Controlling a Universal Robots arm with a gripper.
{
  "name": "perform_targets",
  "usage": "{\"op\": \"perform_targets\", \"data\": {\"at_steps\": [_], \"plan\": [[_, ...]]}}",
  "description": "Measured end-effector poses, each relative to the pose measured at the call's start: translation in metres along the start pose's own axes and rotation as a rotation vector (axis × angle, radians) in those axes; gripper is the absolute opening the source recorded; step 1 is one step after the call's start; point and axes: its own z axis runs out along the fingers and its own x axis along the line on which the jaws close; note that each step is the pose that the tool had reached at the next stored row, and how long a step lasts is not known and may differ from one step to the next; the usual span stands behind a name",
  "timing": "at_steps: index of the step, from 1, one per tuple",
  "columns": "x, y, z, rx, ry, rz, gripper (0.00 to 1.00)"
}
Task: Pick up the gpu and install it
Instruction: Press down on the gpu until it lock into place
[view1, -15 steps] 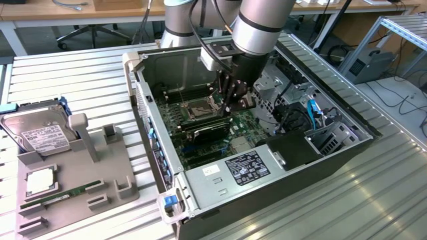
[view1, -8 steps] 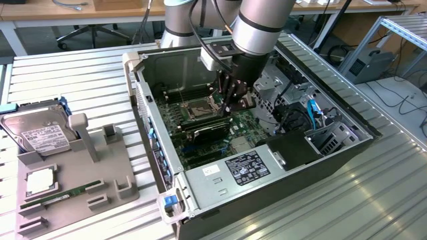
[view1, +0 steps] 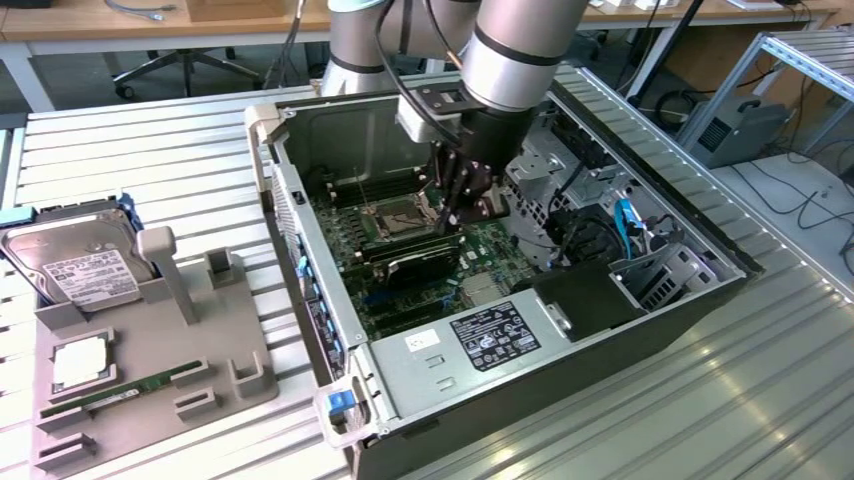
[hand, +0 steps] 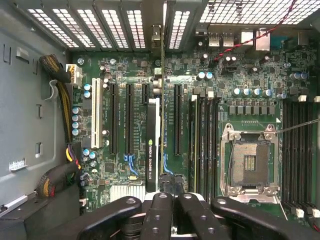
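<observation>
My claw (view1: 461, 205) hangs inside the open computer case (view1: 694, 235), its fingers (hand: 160, 215) pressed together with nothing between them, just over the motherboard (view1: 400, 270). The gpu (hand: 151, 145) stands on edge in an expansion slot on that board, its black face with a green stripe turned sideways to me and its far end reaching toward the slotted rear wall (hand: 100, 22) of the case. My fingertips sit just beside the card's near end; I cannot tell whether they touch it. On one side of the card run the bare black slots (hand: 129, 117) and a white slot (hand: 96, 112), and on the other another black slot (hand: 177, 117) and then the memory slots (hand: 202, 145), so the room to either side is narrow. Farther along lies the open processor socket (hand: 249, 162) in its metal frame. In the exterior view the case walls rise close around my wrist, with a silver-grey power supply (view1: 494, 335) toward the near edge and a drive cage (view1: 534, 170) on the exterior view's right. On the exterior view's left, well apart on the bench (view1: 160, 130), a grey holder (view1: 147, 340) carries a hard drive (view1: 74, 265) and a green memory stick (view1: 120, 392).
</observation>
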Motion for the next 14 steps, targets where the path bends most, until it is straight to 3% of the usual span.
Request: {"op": "perform_targets", "data": {"at_steps": [2, 10, 13, 14], "plan": [[0.000, 0.0125, 0.0039, 0.0018, 0.0012, 0.000, 0.11], [0.000, 0.0378, 0.0125, 0.0029, 0.0021, 0.000, 0.11], [0.000, 0.0585, 0.0178, 0.0034, 0.0021, 0.000, 0.11], [0.001, 0.0603, 0.0182, 0.0035, 0.0020, 0.000, 0.11]]}}
